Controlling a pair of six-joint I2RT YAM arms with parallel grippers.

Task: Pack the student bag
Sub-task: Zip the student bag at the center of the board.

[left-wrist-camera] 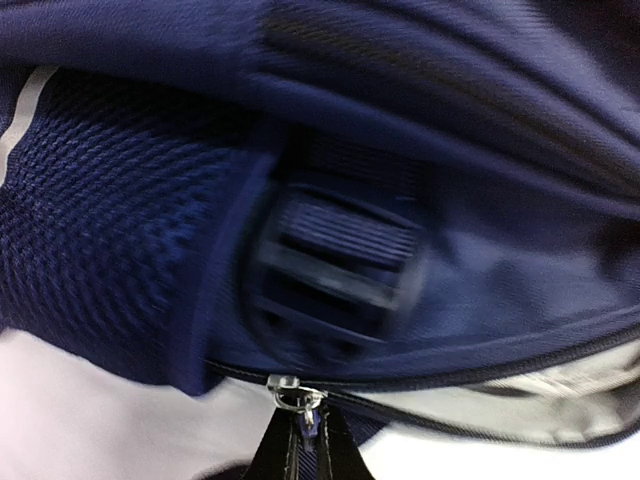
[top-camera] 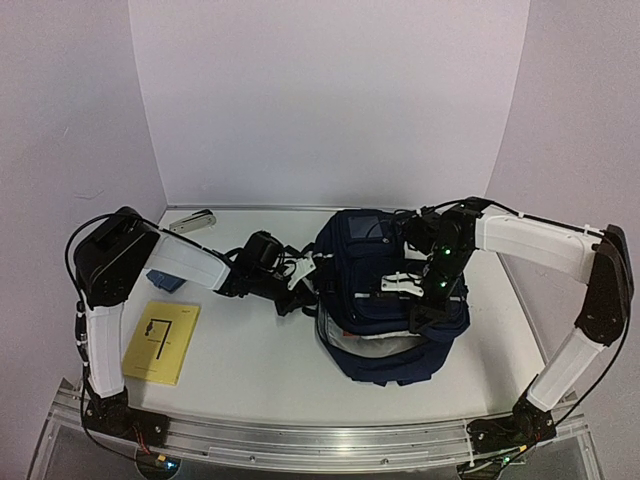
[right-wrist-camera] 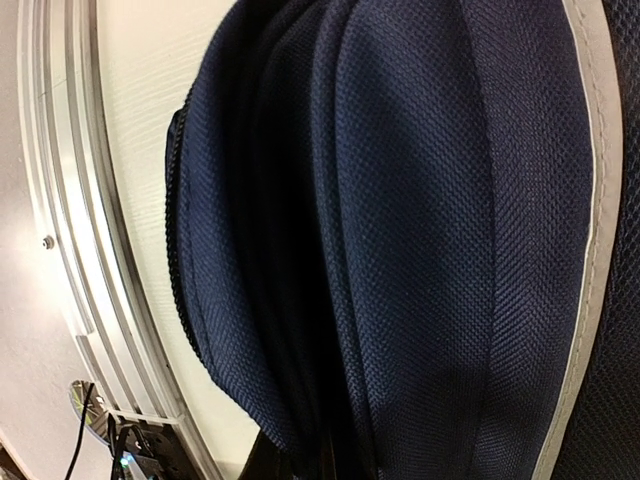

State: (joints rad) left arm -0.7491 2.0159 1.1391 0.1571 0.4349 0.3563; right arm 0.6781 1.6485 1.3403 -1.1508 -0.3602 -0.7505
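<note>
The student bag point(top-camera: 355, 262) lies mid-tabletop, slightly toward 3 o'clock. At its 9 o'clock side the left end effector point(left-wrist-camera: 300, 448) grasps the zip pull point(left-wrist-camera: 287, 388), probably to work the zip. The right end effector point(top-camera: 428, 302) sits on top, perhaps to steady the bag; its grip I cannot tell.

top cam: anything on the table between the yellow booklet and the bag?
Nothing. In the top external view the table is bare between the yellow booklet and the student bag; the left arm crosses farther back.
</note>
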